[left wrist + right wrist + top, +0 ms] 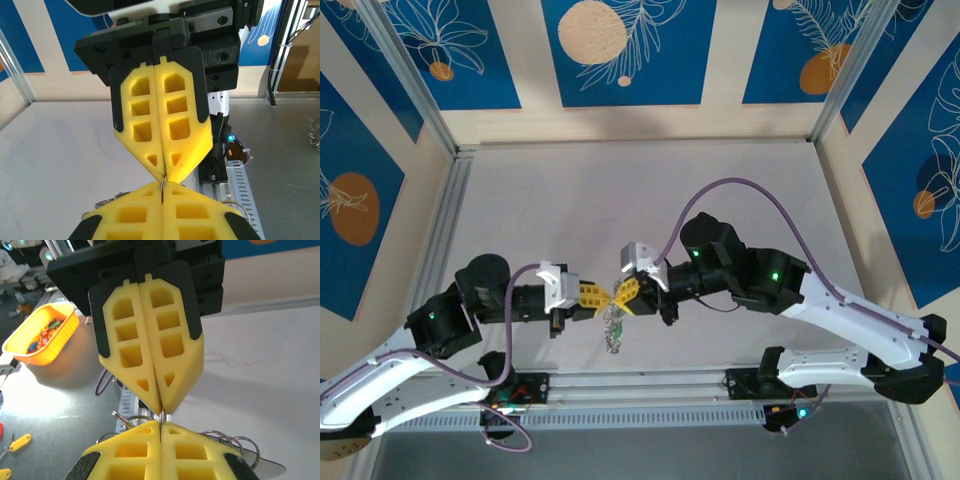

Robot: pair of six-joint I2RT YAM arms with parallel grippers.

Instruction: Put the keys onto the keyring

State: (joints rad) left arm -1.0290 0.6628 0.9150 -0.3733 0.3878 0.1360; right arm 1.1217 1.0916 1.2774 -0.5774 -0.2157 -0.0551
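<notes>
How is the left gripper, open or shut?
Shut. The left gripper has its fingers pressed together with no gap, pinching the thin keyring wire at the tips.

— Is the overhead view well lit?
— Yes, bright and even, with the light coming from above. The arms throw only faint, soft shadows on the table (pixel 620 190). The keys (pixel 613 330) are too small and blurred to resolve
— And the wrist views?
— The yellow fingers (pixel 190 145) are crisp and evenly lit, and the background behind them is softer. In the right wrist view a washed-out patch of glare lies on the grey surface (pixel 35 395) below the orange bowl (pixel 42 335), whose wall glows
</notes>
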